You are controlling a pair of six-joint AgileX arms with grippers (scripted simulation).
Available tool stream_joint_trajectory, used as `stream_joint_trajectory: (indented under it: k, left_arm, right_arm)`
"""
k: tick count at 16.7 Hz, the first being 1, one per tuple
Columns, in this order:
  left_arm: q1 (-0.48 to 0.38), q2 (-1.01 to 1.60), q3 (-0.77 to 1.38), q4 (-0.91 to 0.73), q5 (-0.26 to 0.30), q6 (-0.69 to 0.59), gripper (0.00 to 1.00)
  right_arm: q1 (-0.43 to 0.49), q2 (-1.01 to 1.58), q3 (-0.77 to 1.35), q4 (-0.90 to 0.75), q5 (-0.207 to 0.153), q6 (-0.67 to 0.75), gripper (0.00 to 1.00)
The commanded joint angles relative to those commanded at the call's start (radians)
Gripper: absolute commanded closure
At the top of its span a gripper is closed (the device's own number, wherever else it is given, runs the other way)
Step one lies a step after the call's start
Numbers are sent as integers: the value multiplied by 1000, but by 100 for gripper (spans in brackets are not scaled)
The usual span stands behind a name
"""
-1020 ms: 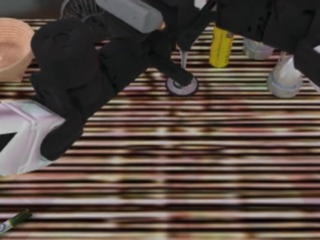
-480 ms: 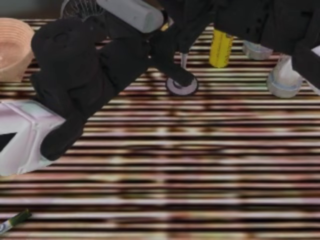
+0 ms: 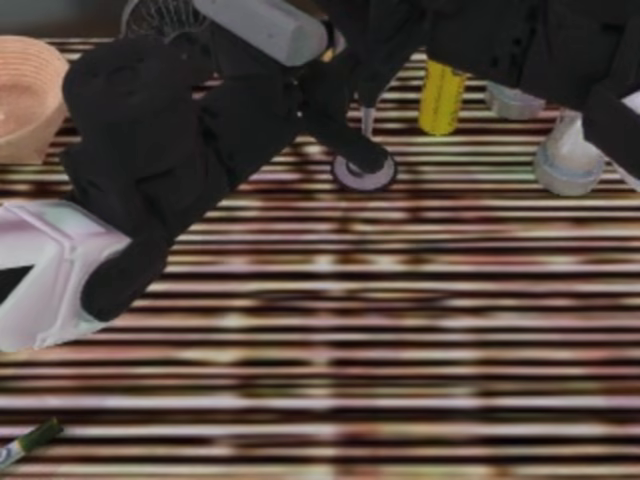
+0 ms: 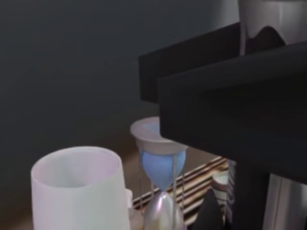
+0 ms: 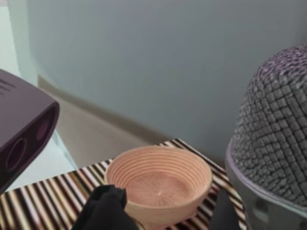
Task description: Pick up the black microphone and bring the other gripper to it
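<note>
The black microphone is held up off the table. Its grey mesh head (image 5: 273,143) fills one side of the right wrist view. In the top view its slim black handle (image 3: 350,135) slants over a wine glass foot. My left gripper (image 3: 320,95), on the arm with the white casing, is shut on the microphone at the back middle. The other gripper, my all-black right gripper (image 3: 367,75), hangs right beside it. It is open, and its dark fingertips (image 5: 103,208) are spread apart beside the mesh head.
A tan ribbed bowl (image 3: 25,95) sits at the back left. Along the back stand a wine glass (image 3: 365,173), a yellow bottle (image 3: 441,95), an hourglass (image 3: 568,160) and a wire fan (image 3: 155,15). A small brush (image 3: 30,440) lies front left. A white cup (image 4: 79,191) shows in the left wrist view.
My right arm has shifted slightly left, closing in on the left gripper and the microphone. The left arm has held still.
</note>
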Motion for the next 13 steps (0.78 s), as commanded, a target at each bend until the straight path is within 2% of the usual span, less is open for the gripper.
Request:
stream_joint_trajectory:
  k: [13]
  left_arm:
    - [0,0,0,0,0,0,2]
  right_arm:
    - [0,0,0,0,0,0,100]
